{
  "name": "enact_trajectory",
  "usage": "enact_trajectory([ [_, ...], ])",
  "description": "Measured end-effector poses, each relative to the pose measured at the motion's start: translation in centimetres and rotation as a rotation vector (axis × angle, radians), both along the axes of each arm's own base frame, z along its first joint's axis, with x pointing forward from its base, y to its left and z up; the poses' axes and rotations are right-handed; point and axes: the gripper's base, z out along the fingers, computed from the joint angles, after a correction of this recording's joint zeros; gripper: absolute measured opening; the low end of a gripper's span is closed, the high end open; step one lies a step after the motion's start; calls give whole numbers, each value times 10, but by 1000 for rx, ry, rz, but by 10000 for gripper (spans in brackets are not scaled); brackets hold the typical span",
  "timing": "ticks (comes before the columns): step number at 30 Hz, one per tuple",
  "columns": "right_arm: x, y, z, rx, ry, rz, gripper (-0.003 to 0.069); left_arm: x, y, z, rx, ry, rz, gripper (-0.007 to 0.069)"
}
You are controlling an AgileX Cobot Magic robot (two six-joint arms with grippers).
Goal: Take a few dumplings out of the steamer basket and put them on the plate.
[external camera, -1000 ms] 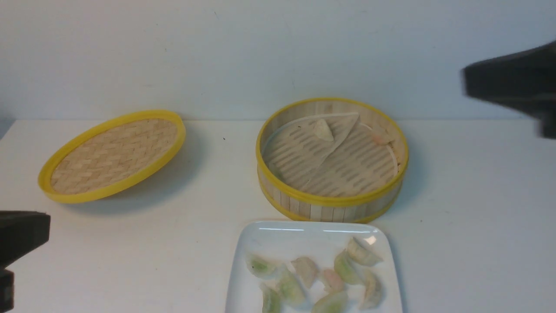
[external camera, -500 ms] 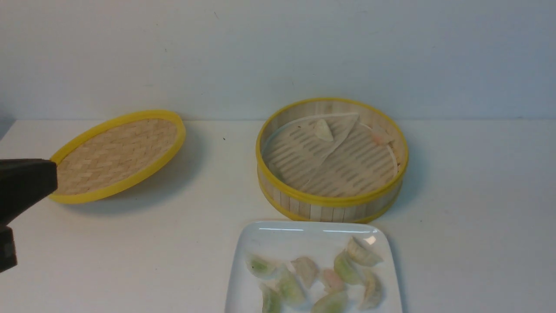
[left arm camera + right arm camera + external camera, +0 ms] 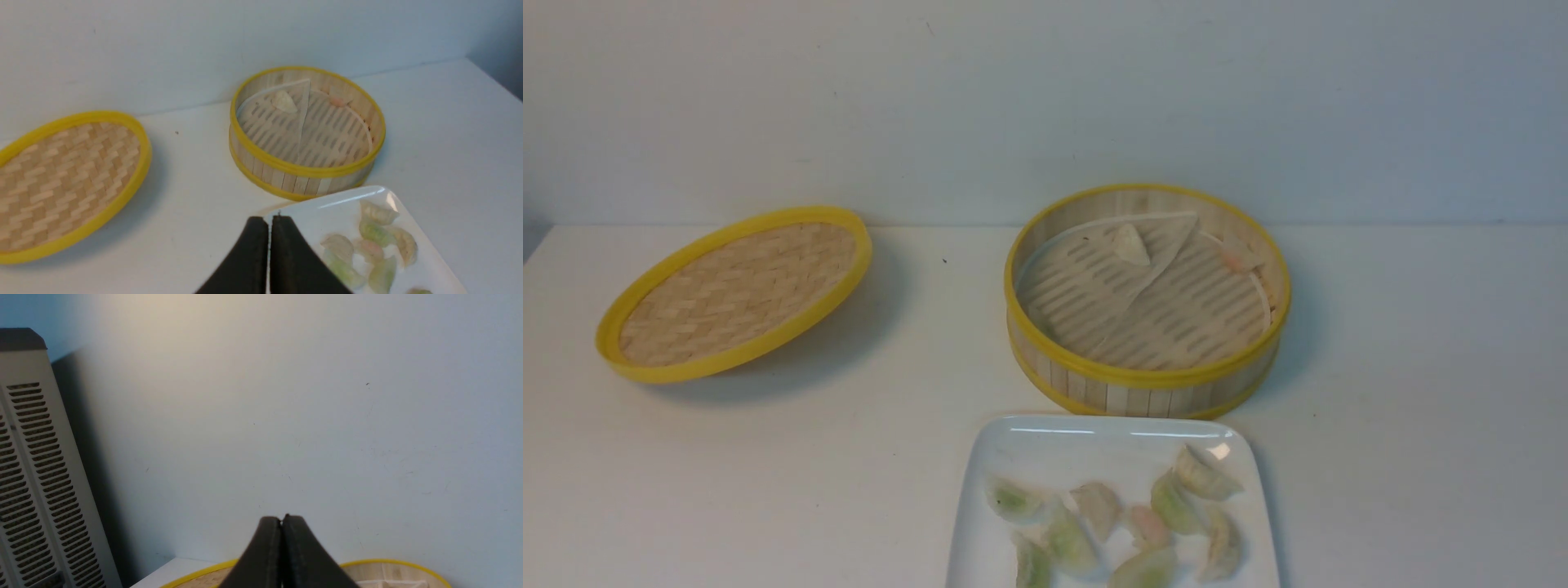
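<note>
The steamer basket (image 3: 1143,380) stands at mid table, holding a pale dumpling (image 3: 1131,243) on its liner and a pinkish one (image 3: 1235,260) by the far wall. In front of it the white plate (image 3: 1078,445) carries several greenish and pinkish dumplings (image 3: 1176,502). Neither arm shows in the front view. My left gripper (image 3: 269,218) is shut and empty, raised and pointing forward, well short of the plate and the basket (image 3: 302,169). My right gripper (image 3: 281,518) is shut and empty, raised and facing the wall, with the basket's rim (image 3: 392,563) ahead and far lower.
The flat woven lid (image 3: 735,294) leans tilted at the table's left, also large in the left wrist view as the lid (image 3: 61,183). A pale wall closes the table's back. A grey vented cabinet (image 3: 32,477) stands beyond the table's corner.
The right arm left the front view's upper right first. The left arm rose at the left edge, then left the view too. Basket, plate, lid and dumplings have not moved.
</note>
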Motion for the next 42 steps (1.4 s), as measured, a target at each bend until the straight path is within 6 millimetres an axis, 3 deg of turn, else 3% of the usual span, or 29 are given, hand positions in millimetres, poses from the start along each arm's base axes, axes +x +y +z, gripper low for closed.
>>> enact_trajectory([
  [8,0,0,0,-1,1,0,-14,-29,21,9,-98,-158,-4,-6],
  [28,0,0,0,-1,1,0,-14,-27,20,4,-79,-160,-4,-6],
  [31,0,0,0,-1,1,0,-14,-24,18,-11,-39,-183,25,-6],
  [35,0,0,0,-1,1,0,-14,-18,15,-47,40,-218,112,-6],
  [38,0,0,0,-1,1,0,-14,-10,13,-93,97,-220,207,-6],
  [41,0,0,0,-1,1,0,-14,-6,14,-119,102,-223,281,-6],
  [42,0,0,0,-1,1,0,-14,-3,15,-141,107,-213,328,-6],
])
